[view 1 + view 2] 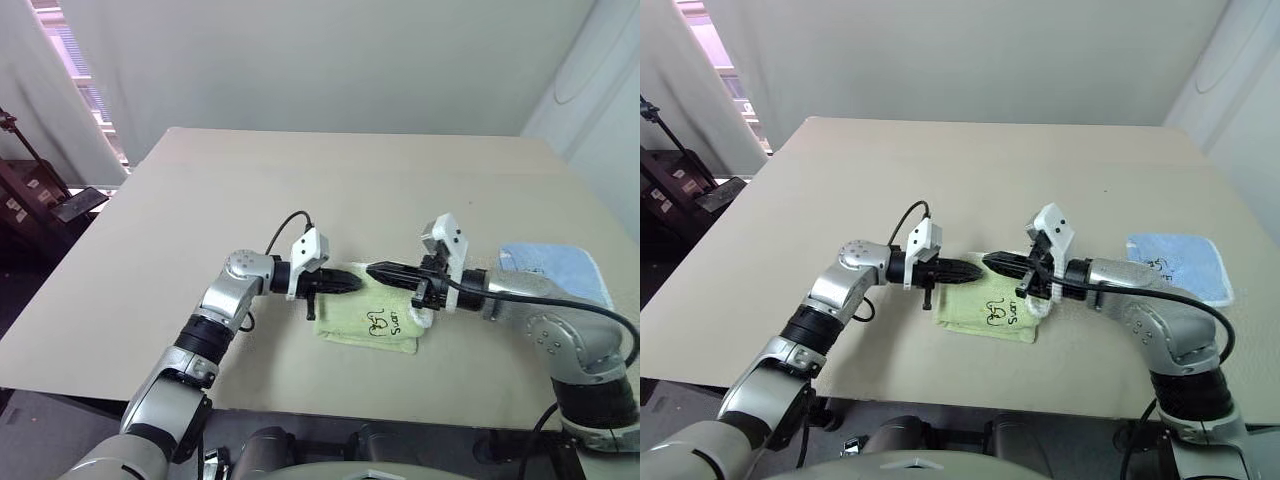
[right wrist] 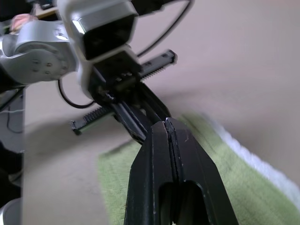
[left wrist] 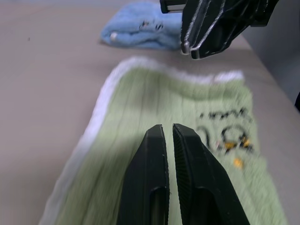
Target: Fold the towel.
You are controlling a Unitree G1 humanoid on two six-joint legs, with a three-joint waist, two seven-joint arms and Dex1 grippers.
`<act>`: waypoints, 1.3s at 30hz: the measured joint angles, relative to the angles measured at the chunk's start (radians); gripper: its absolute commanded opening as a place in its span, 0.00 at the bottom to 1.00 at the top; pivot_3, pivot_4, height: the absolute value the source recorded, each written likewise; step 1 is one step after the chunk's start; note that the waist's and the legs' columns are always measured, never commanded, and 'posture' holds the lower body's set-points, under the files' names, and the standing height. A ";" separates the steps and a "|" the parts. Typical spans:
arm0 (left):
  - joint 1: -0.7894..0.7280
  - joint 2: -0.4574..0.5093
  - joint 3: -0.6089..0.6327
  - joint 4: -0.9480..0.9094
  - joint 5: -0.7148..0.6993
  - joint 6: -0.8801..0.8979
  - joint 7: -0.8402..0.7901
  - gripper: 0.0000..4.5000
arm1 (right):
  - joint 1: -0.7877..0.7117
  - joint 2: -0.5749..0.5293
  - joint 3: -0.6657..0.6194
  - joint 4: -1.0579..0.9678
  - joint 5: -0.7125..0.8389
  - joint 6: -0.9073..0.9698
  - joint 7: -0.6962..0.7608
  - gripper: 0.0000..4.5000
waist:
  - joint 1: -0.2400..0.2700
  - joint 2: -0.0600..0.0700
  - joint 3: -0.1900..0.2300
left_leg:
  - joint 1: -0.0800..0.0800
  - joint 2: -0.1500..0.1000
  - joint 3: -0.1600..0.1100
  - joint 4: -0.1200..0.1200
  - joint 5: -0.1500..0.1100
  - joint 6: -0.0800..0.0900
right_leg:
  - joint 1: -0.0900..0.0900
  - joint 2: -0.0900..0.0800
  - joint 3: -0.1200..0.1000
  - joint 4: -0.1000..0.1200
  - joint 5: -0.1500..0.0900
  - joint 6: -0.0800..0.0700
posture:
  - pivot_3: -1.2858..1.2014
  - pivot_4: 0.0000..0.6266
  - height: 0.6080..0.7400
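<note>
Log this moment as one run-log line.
towel: folded, flat on table | left claw: shut, empty, over towel | right claw: shut, empty, facing left claw | blue towel: aside, untouched

Head cameras look down; wrist cameras hover close over the towel (image 3: pixel 154 98).

The towel (image 1: pixel 371 318) is light green terry cloth, folded into a small thick rectangle. It lies flat on the table, at about 6 o'clock from the table's middle. White edging shows at its 3 o'clock side, black handwritten marks on top.
</note>
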 measured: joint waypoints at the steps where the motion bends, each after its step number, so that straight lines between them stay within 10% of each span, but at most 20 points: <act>1: 0.002 -0.003 0.001 0.010 0.000 -0.009 -0.001 0.08 | 0.008 0.013 0.009 0.029 -0.017 -0.011 -0.010 0.00 | 0.001 0.000 0.000 | 0.000 0.000 0.000 0.000 0.000 0.000 | 0.000 0.000 0.000 0.000 0.000 0.000 | 0.52 0.00 0.88; 28: -0.020 -0.036 0.016 0.269 0.052 -0.130 -0.073 0.00 | 0.178 0.102 0.043 0.264 -0.151 -0.255 0.037 0.00 | -0.003 -0.001 -0.002 | 0.002 0.000 0.000 0.002 0.001 0.000 | 0.002 0.001 0.000 0.003 0.000 0.000 | 0.52 0.00 0.88; 39: -0.007 0.026 0.084 0.077 -0.033 0.091 -0.110 0.13 | 0.135 0.056 -0.053 0.164 -0.036 -0.175 0.073 0.77 | -0.004 -0.001 -0.001 | 0.000 0.001 -0.001 0.008 0.000 0.001 | 0.001 0.000 0.000 0.006 0.000 0.000 | 0.52 0.00 0.88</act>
